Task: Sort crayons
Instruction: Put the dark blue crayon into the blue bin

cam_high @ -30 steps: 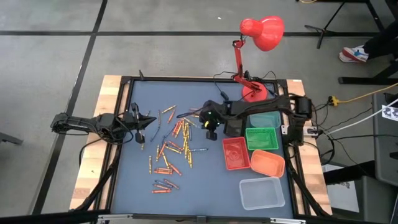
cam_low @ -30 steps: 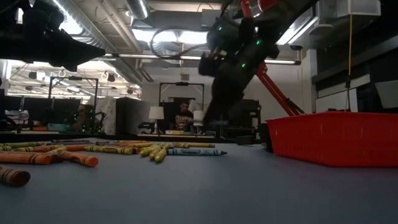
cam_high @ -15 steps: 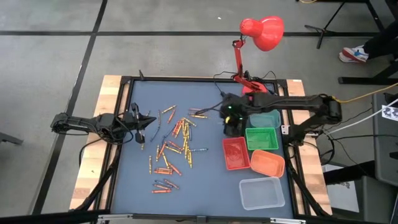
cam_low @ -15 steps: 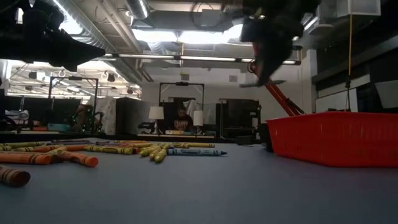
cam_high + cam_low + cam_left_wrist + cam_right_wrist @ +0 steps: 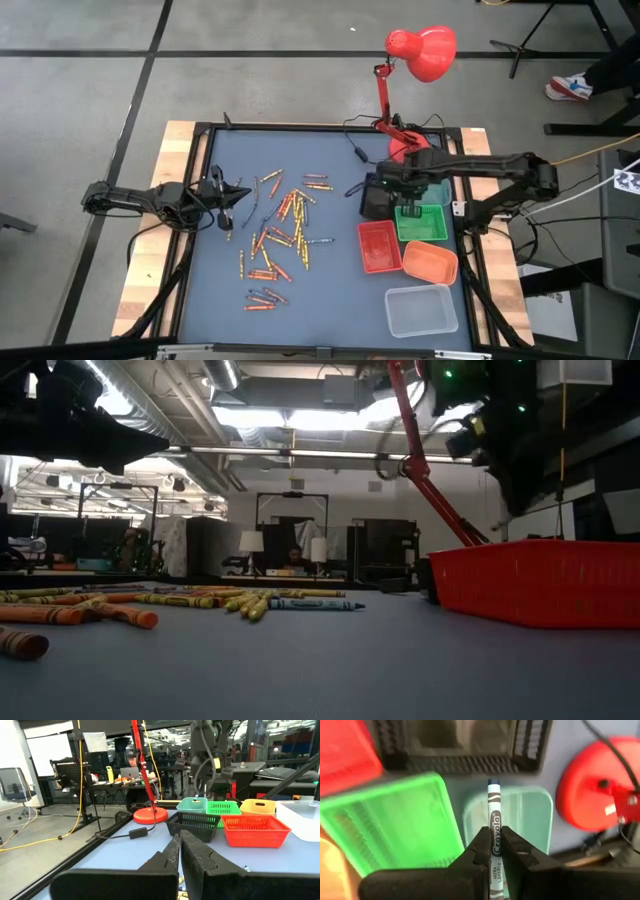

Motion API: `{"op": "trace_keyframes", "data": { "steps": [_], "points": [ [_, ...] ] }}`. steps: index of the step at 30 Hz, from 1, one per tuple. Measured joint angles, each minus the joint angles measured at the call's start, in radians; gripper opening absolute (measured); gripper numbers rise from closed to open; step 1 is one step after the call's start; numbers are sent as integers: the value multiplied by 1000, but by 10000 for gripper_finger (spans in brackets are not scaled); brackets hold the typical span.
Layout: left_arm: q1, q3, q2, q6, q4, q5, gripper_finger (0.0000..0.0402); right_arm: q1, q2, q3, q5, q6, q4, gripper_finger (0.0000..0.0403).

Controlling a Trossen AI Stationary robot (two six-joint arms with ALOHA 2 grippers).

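Right wrist view: the right tool [image 5: 493, 851] is pinching a blue crayon [image 5: 494, 837] over the teal tray [image 5: 532, 820], beside the green tray [image 5: 395, 820]. Released off-centre, it risks bouncing into the wrong tray. The left tool [image 5: 228, 192] is sitting shut and empty at the table's [image 5: 330, 290] left.

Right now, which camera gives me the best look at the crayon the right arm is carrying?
The right wrist view: the crayon stands clamped in the right gripper, over the teal tray. In the high view the arm hides it; the low and left wrist views don't show it clearly.
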Motion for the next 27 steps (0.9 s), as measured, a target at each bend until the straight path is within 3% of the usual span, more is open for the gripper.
{"op": "trace_keyframes", "data": {
  "steps": [7, 21, 27],
  "points": [
    [0, 0, 0, 0, 0, 0, 2, -15, -18, -136, 131, -1, -16, 24],
    [0, 0, 4, -327, -1, 90, 14, -72, -18, -233, 135, -1, -4, 24],
    [-5, 0, 52, -431, 1, 110, 56, -72, -18, -233, 134, -1, 15, 68]
  ]
}}
